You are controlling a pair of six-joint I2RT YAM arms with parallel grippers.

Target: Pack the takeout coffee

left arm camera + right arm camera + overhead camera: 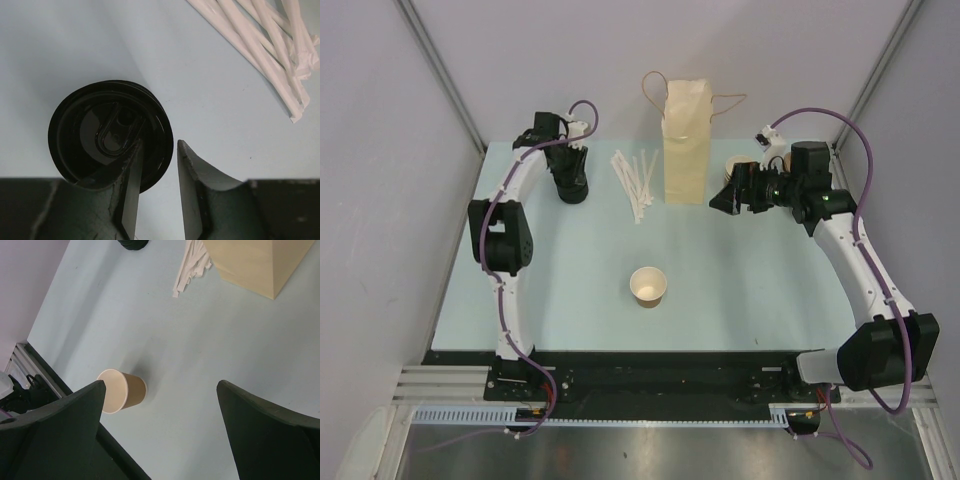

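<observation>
Readable text, labels, brands, numbers, signs: none in any view | paper bag [684,150]: plain tan face | black lids [80,125]: moulded shapes only, no lettering legible | straw wrappers [260,45]: plain white

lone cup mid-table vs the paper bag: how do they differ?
Size: the paper bag stands much taller than the lone cup.
Shape: the bag is a rectangular box; the cup is round.
Place: the bag stands at the far side, right beside the straws; the cup stands alone, nearer the front edge.
Colour: the bag is pale tan all over; the cup is darker tan outside and whitish inside.
Shared: both are paper, upright and open at the top.
</observation>
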